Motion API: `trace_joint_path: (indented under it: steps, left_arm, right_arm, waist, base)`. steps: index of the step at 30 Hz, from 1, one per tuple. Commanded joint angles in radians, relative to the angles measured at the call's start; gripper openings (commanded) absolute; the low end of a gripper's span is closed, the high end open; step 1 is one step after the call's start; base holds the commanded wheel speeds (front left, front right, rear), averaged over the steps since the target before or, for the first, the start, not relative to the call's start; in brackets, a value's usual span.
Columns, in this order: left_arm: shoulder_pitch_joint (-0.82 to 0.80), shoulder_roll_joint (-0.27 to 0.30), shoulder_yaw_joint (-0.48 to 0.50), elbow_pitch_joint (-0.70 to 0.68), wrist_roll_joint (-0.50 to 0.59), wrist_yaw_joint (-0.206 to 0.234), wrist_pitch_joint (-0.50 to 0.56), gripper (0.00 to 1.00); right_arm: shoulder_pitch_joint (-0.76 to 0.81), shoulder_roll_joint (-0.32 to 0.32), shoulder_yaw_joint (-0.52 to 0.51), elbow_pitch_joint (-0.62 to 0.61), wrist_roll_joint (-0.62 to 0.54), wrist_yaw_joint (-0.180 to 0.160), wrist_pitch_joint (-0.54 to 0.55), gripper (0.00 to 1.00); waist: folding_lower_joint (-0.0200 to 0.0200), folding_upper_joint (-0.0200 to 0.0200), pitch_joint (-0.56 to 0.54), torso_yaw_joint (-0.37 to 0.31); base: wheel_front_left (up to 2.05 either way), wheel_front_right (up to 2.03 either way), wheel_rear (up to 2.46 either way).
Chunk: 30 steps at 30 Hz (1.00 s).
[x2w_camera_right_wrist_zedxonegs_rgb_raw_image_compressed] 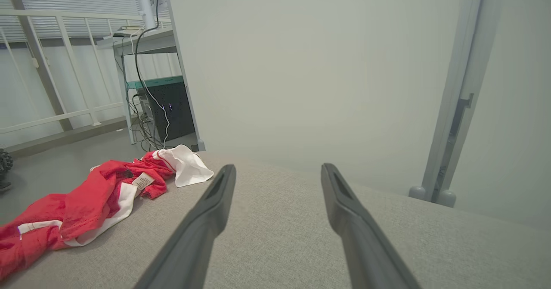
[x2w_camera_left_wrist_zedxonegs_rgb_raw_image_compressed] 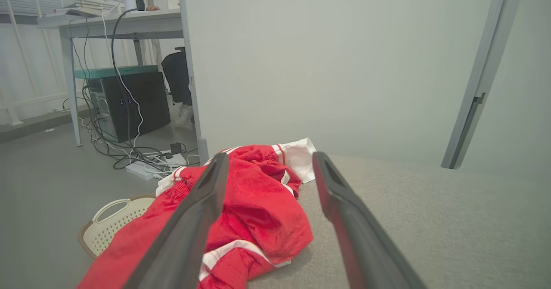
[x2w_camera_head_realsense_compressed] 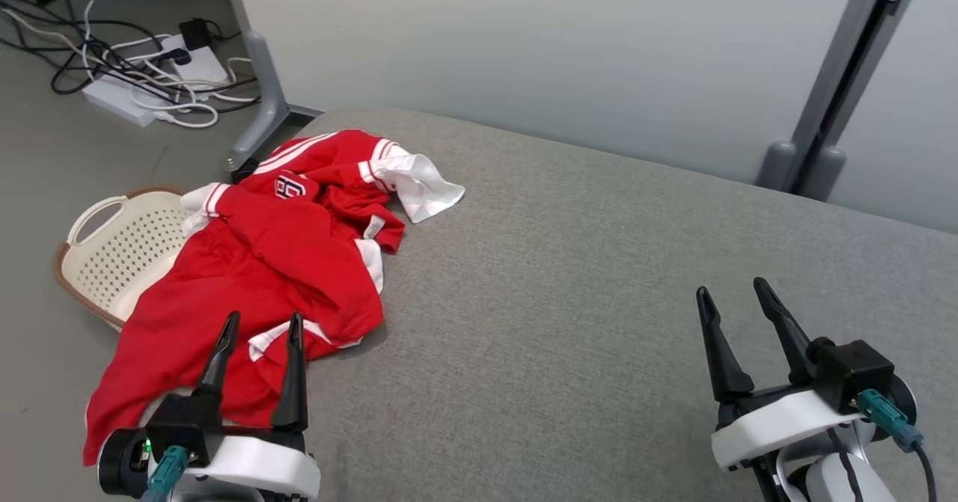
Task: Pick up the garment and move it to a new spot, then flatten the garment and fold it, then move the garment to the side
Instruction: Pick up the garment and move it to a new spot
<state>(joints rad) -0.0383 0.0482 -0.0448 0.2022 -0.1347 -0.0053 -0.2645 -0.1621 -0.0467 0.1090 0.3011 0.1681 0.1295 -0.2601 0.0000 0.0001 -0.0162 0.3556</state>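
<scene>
The garment [x2w_camera_head_realsense_compressed: 284, 255] is red with white stripes and white panels. It lies crumpled on the left side of the grey padded table [x2w_camera_head_realsense_compressed: 599, 277], its lower part hanging over the left edge. My left gripper [x2w_camera_head_realsense_compressed: 262, 324] hovers open over its near end, with nothing between the fingers. In the left wrist view the garment [x2w_camera_left_wrist_zedxonegs_rgb_raw_image_compressed: 258, 203] lies ahead between and below the two dark fingers [x2w_camera_left_wrist_zedxonegs_rgb_raw_image_compressed: 193, 220]. My right gripper [x2w_camera_head_realsense_compressed: 733, 292] stands open over bare table at the lower right, far from the cloth. The right wrist view shows the garment [x2w_camera_right_wrist_zedxonegs_rgb_raw_image_compressed: 86, 203] off to the left.
A cream perforated basket [x2w_camera_head_realsense_compressed: 120, 251] sits on the floor beside the table's left edge, partly under the hanging cloth. Power strips and cables [x2w_camera_head_realsense_compressed: 150, 75] lie on the floor at the back left. A grey partition wall [x2w_camera_head_realsense_compressed: 561, 46] with posts [x2w_camera_head_realsense_compressed: 262, 75] runs behind the table.
</scene>
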Motion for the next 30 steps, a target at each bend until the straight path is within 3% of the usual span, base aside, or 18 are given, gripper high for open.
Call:
trace_joint_path:
  steps: [1,13,30]
  left_arm:
    - [0.008,0.004,0.005,0.000,0.002,-0.001,-0.002,1.00]
    - [0.026,0.004,0.024,-0.005,0.003,-0.001,-0.002,1.00]
    - [0.012,0.004,0.044,-0.007,-0.008,-0.004,-0.002,1.00]
  right_arm:
    - [0.005,-0.007,0.003,0.001,0.001,0.002,-0.006,1.00]
    - [0.014,-0.007,0.027,0.010,0.017,0.002,-0.006,1.00]
    - [0.004,-0.007,0.045,-0.002,0.034,0.002,-0.006,1.00]
  waist:
    - [0.0000,-0.0001,-0.005,0.029]
    - [0.0000,-0.0001,-0.020,0.110]
    - [0.0000,-0.0001,-0.009,0.109]
  base:
    - [0.00,0.00,0.00]
    - [0.00,0.00,0.00]
    - [0.00,0.00,0.00]
